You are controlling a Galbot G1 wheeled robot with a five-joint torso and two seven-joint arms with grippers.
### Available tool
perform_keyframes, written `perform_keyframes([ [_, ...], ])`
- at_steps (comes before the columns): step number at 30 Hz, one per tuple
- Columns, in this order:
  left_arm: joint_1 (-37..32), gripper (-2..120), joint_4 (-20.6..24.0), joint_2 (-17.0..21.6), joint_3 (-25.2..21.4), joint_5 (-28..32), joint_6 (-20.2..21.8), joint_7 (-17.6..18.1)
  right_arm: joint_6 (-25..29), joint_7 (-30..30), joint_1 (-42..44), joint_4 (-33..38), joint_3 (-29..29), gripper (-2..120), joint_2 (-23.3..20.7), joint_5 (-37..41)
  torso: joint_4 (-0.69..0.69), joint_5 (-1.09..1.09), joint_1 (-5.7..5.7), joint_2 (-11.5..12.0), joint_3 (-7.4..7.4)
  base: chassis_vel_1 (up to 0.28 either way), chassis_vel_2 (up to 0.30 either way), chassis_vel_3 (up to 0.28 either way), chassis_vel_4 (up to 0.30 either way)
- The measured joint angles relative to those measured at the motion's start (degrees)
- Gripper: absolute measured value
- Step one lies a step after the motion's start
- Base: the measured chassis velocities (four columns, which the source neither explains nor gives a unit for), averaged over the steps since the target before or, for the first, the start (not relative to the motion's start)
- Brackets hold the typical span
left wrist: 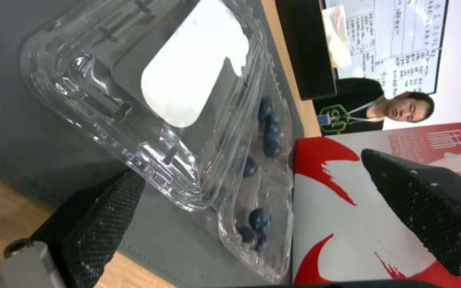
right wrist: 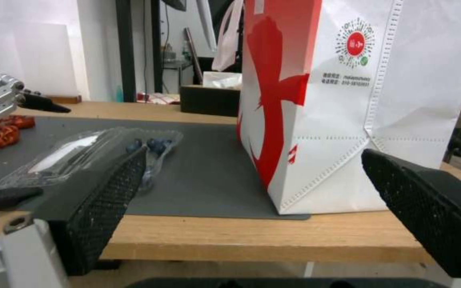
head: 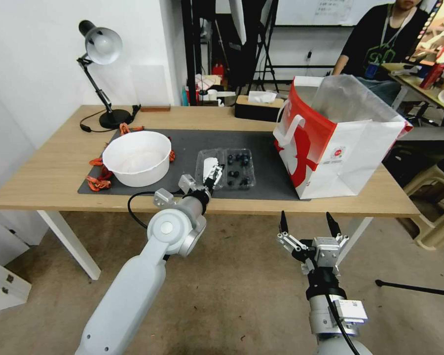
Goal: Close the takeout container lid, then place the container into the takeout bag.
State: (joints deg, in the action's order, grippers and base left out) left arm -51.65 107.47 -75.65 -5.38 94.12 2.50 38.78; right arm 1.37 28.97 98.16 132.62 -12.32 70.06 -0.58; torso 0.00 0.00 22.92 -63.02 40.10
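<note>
Two grippers: one at work, one idle.
Left gripper [head: 209,178]: fingers spread, at the lid's near edge, nothing pinched; one fingertip [left wrist: 114,200] just beside the clear rim, contact not confirmed.
Lid [head: 209,168]: folded open, white label side up, appears slightly raised off the mat in the left wrist view.
Takeout container [head: 239,169]: on the grey mat [head: 261,158] near the table's front edge; blueberries in the tray half, toward the bag.
Takeout bag [head: 338,143]: upright at the mat's right end, mouth open, liner protruding.
Right gripper [head: 307,224]: fingers spread, empty, parked below the table's front edge.
Table [head: 54,172]: wooden, carrying mat, container and bag.
Risk, slip: thin clear rim likely to spring off a fingertip, dropping the lid open.
Risk, shift: sideways push likely to slide the light tray and spill berries.
</note>
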Motion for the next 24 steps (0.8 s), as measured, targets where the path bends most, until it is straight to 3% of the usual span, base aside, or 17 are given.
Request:
perform_keyframes([
  [3, -0.1, 100, -0.1, 0.2, 0.6, -2.9, -0.6, -1.6, 0.0, 0.0, 0.0, 0.0, 0.0, 100, 0.0, 0.0, 0.0, 0.0, 0.0, 0.0, 0.0, 0.0, 0.0, 0.0, 0.0],
  [11, -1.9, 100, 0.9, 2.5, 4.3, -17.7, -3.5, -11.5, 0.5, 0.0, 0.2, -0.3, 0.1, 100, 0.4, -0.3, 0.0, 0.0, 0.0, 0.0, 0.0, 0.0, 0.0, 0.0, 0.0],
  [15, -2.0, 100, 0.9, 3.3, 5.7, -21.8, -4.8, -14.2, 0.6, 0.0, 0.4, -0.3, 0.1, 100, 0.5, -0.4, 0.0, 0.0, 0.0, 0.0, 0.0, 0.0, 0.0, 0.0, 0.0],
  [24, 0.2, 100, 1.0, 4.9, 7.1, -23.6, -6.4, -17.2, 0.8, 0.0, 0.7, -0.5, 0.0, 100, 0.8, -0.8, 0.0, 0.0, 0.0, 0.0, 0.0, 0.0, 0.0, 0.0, 0.0],
])
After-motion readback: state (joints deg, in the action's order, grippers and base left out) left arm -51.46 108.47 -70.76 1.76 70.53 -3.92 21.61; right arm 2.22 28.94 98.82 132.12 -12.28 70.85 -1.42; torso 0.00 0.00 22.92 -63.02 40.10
